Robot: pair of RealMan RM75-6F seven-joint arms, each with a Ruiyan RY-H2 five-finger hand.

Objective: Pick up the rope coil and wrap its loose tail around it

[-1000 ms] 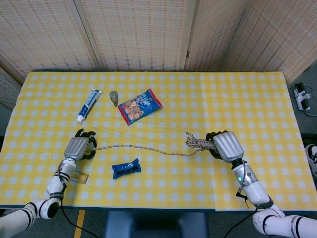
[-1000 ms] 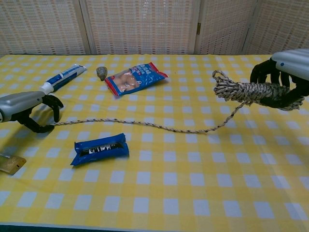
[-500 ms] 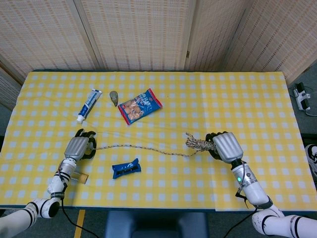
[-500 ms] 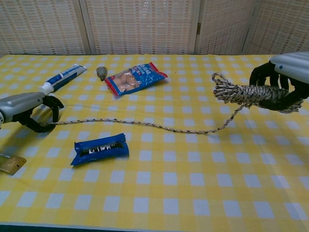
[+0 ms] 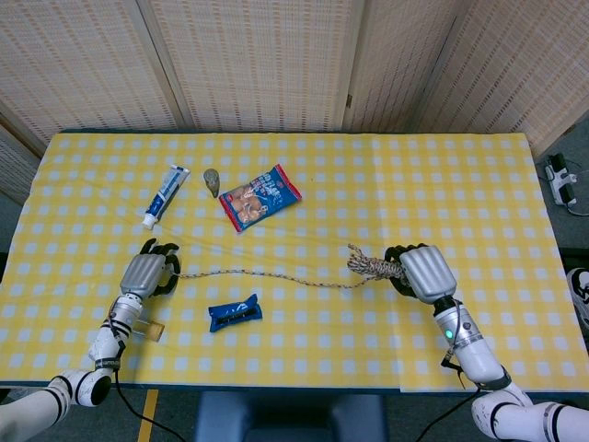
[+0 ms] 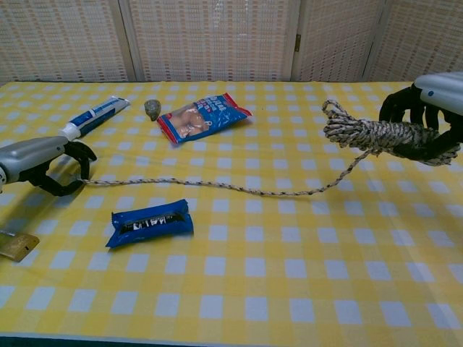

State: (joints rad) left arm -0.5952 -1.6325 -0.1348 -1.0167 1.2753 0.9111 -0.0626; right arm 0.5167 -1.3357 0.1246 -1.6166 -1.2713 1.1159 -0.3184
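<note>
Your right hand (image 6: 427, 123) gripped the rope coil (image 6: 365, 134) aloft; your left hand (image 6: 43, 168) pinched the loose tail (image 6: 217, 185); wrapping had to come next.

- Right hand (image 5: 425, 271) gripping coil (image 5: 371, 267), toward table's (image 5: 479, 184) right edge.
- Left hand (image 5: 147, 273) holding tail (image 5: 267, 274) end, near left edge.
- Blue packet (image 5: 234, 312) toward front edge.

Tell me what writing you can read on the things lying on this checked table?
Toothpaste tube: blue print, too small to read.
Snack bag: red and blue with a picture, lettering blurred.
Blue wrapper: white marks, unreadable.
No text can be made out anywhere.
</note>
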